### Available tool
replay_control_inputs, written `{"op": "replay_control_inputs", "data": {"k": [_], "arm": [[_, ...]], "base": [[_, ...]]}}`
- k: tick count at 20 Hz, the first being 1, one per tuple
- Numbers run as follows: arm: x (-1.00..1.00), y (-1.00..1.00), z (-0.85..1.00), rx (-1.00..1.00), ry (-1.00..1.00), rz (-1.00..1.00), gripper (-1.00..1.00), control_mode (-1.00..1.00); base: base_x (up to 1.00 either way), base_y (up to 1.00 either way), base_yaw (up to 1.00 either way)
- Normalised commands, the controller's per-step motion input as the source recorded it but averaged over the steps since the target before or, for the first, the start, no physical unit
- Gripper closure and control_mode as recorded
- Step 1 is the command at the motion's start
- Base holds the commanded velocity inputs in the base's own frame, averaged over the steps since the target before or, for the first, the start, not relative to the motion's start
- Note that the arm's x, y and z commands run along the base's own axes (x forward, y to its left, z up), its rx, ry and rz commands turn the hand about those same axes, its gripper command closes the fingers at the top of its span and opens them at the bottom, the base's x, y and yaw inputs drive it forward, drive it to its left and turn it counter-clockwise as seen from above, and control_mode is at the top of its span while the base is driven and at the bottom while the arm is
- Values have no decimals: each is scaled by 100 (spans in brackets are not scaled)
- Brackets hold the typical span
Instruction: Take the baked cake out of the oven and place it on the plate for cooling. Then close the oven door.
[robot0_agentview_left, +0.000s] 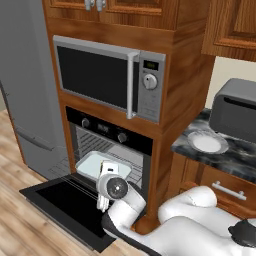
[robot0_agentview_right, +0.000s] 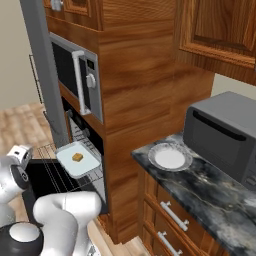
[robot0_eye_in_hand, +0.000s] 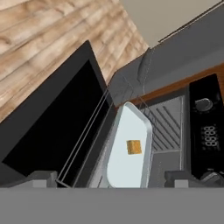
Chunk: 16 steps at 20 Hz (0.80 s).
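- The baked cake (robot0_eye_in_hand: 134, 147) sat mid-tray on the pale baking tray (robot0_eye_in_hand: 124, 170), pulled out over the oven door (robot0_agentview_left: 65, 200) (lowered flat).
- The gripper (robot0_eye_in_hand: 111, 177) hovered in front of the tray, fingers spread, holding nothing.
- The plate (robot0_agentview_right: 169, 157) lay near the counter's (robot0_agentview_right: 210, 195) front edge.

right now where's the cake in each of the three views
Left base view: hidden behind the robot's hand in front of the pale tray in the oven.
Right base view: cake lower left, on the tray pulled out on the rack.
Hand view: cake centre, on the tray.
Shared landmark: the pale tray.
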Motion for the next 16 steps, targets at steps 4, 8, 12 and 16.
{"op": "replay_control_inputs", "data": {"k": [4, 8, 12, 16], "arm": [[0, -13, 71, 2, 0, -1, -100, -100], [0, -2, 47, -17, 0, -6, -100, -100], [0, 0, 39, -32, 1, -17, -100, -100], [0, -3, 33, -36, 4, -20, -100, -100]], "base": [[0, 0, 0], [0, 0, 0], [0, 0, 0], [0, 0, 0]]}}
